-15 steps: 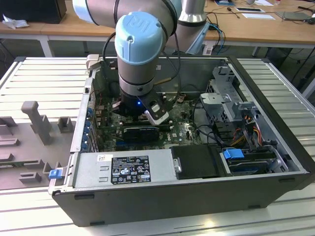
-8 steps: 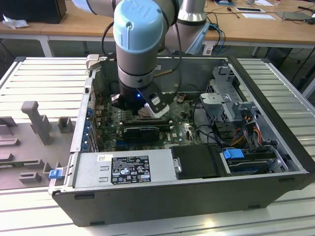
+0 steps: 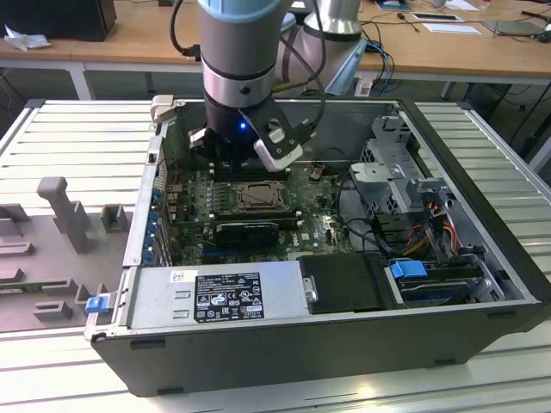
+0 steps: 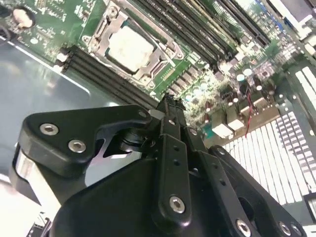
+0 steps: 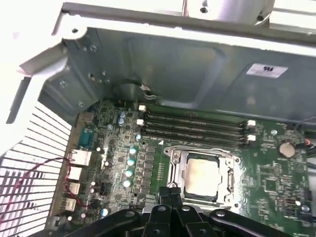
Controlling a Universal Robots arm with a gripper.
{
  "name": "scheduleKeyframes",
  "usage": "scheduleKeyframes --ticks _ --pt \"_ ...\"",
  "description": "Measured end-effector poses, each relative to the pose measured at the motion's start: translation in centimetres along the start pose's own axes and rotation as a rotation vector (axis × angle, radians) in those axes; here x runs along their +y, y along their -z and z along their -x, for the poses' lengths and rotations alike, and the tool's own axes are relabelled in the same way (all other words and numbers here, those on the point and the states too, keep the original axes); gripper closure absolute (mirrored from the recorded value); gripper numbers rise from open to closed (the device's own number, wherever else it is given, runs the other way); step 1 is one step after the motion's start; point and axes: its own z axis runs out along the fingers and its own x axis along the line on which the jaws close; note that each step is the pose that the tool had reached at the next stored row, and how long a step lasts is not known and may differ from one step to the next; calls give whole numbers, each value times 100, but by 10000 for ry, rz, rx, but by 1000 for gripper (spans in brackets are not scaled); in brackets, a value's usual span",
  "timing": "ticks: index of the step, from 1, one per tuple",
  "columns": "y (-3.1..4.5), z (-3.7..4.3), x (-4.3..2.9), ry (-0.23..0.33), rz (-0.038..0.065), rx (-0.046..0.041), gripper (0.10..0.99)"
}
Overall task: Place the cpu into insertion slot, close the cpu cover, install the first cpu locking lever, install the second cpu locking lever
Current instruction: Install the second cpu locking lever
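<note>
Pincer [image 5: 170, 196] (fingers together), beside cpu [image 5: 201, 174], seated in insertion slot [image 5: 174, 170]

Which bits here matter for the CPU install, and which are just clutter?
Job in hand:
- cpu, seated in the insertion slot
- cpu cover, closed around the chip
- gripper, fingertips together, holding nothing, just above the board beside the slot

Just about:
- memory slots
- power supply
- drive cage
- grey fixture outside the case

One cpu [image 5: 200, 174], one cpu cover [image 5: 174, 170], eight memory slots [image 5: 195, 127].
</note>
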Motion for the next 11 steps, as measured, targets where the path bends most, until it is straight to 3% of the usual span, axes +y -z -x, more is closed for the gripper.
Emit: scheduleKeyframes --ticks 4,5,7,11 --pt "25 34 4 -1 1 5 980" --pt "26 128 -9 -5 3 16 980" --pt "24 207 -21 -10 5 27 980" --pt "-74 212 -61 -9 4 28 980"
